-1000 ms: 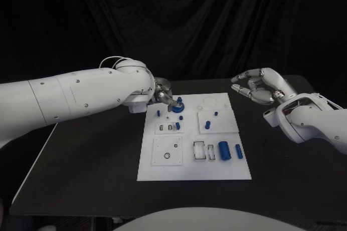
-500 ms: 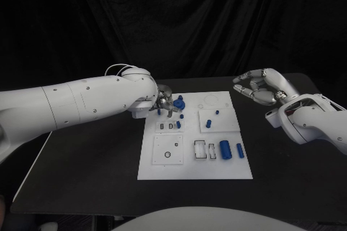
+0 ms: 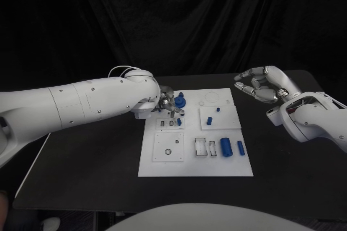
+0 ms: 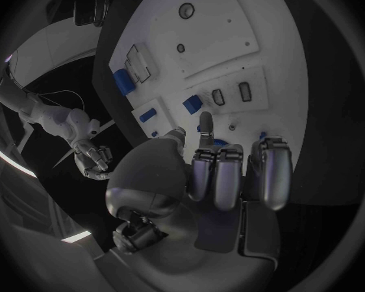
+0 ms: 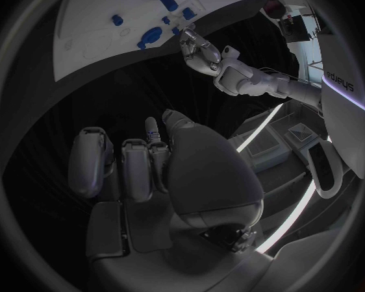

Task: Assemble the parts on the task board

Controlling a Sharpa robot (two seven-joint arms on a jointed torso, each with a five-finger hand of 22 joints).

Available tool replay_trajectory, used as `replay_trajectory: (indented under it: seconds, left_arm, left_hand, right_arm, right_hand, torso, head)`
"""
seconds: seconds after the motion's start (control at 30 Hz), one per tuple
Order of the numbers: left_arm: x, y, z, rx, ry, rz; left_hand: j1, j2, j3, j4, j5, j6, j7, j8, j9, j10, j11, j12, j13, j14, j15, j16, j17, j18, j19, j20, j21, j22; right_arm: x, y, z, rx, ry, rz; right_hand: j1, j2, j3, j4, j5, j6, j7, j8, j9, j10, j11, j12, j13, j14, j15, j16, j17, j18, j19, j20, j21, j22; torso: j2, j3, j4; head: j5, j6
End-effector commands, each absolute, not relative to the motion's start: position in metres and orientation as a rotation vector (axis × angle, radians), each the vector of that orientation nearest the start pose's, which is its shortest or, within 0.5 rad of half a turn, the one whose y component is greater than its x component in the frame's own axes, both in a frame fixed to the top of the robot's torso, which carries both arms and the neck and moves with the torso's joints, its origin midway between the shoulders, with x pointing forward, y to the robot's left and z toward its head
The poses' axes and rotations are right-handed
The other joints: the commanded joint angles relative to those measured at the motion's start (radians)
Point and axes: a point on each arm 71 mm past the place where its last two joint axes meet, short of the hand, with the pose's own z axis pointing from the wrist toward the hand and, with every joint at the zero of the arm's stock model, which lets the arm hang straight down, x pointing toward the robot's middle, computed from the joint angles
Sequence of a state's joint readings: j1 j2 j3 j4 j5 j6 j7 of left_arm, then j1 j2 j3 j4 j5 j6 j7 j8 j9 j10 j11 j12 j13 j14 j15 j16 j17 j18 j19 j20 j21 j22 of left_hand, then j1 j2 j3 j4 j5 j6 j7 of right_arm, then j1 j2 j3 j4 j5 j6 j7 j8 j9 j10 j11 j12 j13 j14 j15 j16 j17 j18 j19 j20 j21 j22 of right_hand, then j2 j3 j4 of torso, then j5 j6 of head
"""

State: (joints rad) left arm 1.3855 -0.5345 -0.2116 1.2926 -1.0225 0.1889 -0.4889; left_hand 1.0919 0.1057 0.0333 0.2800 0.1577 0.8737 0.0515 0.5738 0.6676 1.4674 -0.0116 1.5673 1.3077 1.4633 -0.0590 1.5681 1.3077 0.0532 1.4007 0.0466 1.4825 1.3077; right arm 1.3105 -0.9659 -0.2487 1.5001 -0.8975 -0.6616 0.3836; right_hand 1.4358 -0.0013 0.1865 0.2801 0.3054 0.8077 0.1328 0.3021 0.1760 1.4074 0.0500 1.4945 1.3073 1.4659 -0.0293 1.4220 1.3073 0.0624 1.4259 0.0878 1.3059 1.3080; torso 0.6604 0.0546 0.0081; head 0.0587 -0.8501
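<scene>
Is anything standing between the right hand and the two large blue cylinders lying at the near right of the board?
Nothing visible does. The right hand hovers off the task board's far right corner, curled and holding nothing. Between it and the two cylinders lie only two small low blue parts. The left hand works at the board's far left.

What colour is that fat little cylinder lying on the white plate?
Blue. The cylinder lies on the white plate, clearest in the head view.

head view overhead, wrist views behind hands
</scene>
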Motion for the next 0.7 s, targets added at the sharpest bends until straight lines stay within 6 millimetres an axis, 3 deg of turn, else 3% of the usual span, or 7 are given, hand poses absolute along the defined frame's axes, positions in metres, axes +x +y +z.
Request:
replay_trajectory:
  seconds: [0.03, 0.7]
  left_arm:
    - [0.52, 0.125, -0.204, 0.039, 2.33, -0.418]
    - [0.515, 0.123, -0.218, 0.049, 2.371, -0.411]
  left_hand:
    - [0.0, -0.007, -0.004, -0.003, 0.007, 0.008, 0.0, -0.007, 0.003, 0.103, -0.005, 0.003, 0.263, 0.108, -0.007, 0.003, 0.263, 0.002, -0.01, 0.002, -0.006, 0.043]
    - [0.005, -0.004, -0.003, -0.006, 0.012, 0.023, -0.002, -0.024, 0.011, 0.103, -0.007, 0.003, 0.263, 0.108, -0.009, 0.003, 0.263, 0.003, -0.013, 0.0, -0.012, 0.037]
  right_arm:
    - [0.475, -0.274, -0.177, 0.164, 1.367, 0.91]
    - [0.476, -0.274, -0.178, 0.165, 1.373, 0.906]
  right_hand:
    - [0.008, 0.001, 0.005, -0.001, 0.003, 0.008, 0.002, 0.004, -0.002, 0.005, 0.002, 0.001, 0.099, 0.061, 0.008, 0.006, 0.146, 0.009, 0.006, -0.002, 0.001, 0.088]
    - [0.009, 0.001, 0.006, -0.002, 0.004, 0.008, 0.002, 0.003, -0.002, 0.004, 0.002, 0.0, 0.098, 0.061, 0.008, 0.005, 0.146, 0.009, 0.007, -0.002, 0.001, 0.088]
  torso:
    - [0.0, 0.0018, 0.0]
    - [-0.001, 0.0031, 0.0006]
  head:
    - [0.0, -0.008]
    - [-0.001, -0.016]
